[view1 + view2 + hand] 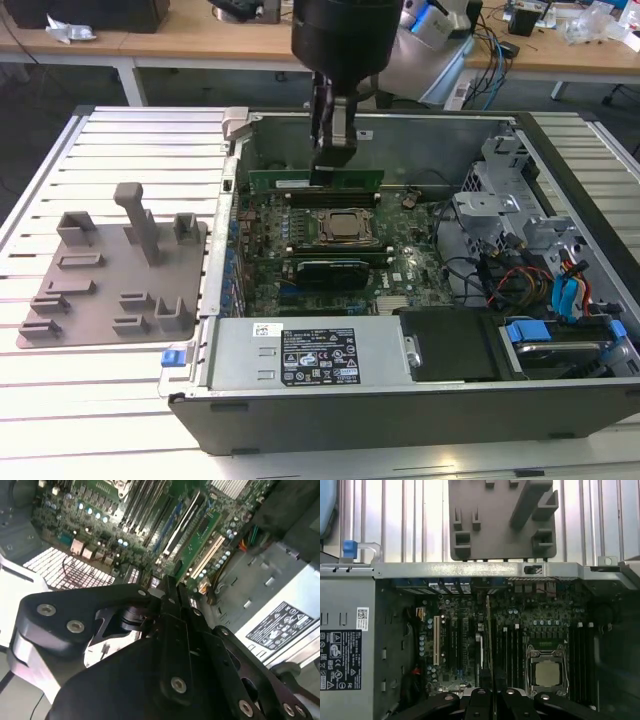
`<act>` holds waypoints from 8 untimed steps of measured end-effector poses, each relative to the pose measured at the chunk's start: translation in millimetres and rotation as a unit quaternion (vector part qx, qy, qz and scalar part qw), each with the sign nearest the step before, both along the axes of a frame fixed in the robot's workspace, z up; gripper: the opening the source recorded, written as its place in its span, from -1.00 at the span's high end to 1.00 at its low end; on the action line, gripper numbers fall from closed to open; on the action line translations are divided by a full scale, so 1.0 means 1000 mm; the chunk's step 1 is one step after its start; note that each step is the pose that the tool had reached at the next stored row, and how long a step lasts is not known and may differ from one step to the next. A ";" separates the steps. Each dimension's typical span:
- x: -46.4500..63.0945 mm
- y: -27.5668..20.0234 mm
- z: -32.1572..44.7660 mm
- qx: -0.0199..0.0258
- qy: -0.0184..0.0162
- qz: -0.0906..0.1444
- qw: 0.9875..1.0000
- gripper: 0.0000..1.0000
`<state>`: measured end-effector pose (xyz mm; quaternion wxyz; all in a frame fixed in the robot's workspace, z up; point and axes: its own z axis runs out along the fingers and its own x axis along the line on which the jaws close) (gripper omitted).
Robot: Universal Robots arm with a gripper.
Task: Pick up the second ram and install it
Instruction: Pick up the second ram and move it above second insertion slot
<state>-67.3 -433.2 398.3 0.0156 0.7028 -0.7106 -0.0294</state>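
Ram [275, 180] squeezed in the middle by closed tool [332, 168], standing on its long edge just over slots [512, 650] next to chip [547, 672] in case [420, 140]; best kept level, lined up with one slot, pressed straight down.

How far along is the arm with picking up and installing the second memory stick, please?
Done: the long, flat green memory stick is off the grey plastic holder tray and clamped in the black gripper. In hand: it stands on edge over the black memory slots beside the silver processor socket, in line with them. Left: seating it; whether it touches a slot yet cannot be told.
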 end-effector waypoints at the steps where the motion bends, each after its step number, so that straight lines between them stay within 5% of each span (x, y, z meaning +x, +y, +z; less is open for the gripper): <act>1: 0.004 0.0008 -0.0011 0.000 0.000 0.000 1.000 0.73; 6: 0.031 0.0086 -0.0089 0.000 0.001 0.000 1.000 0.73; 8: 0.034 0.0106 -0.0130 0.000 0.001 0.000 1.000 0.73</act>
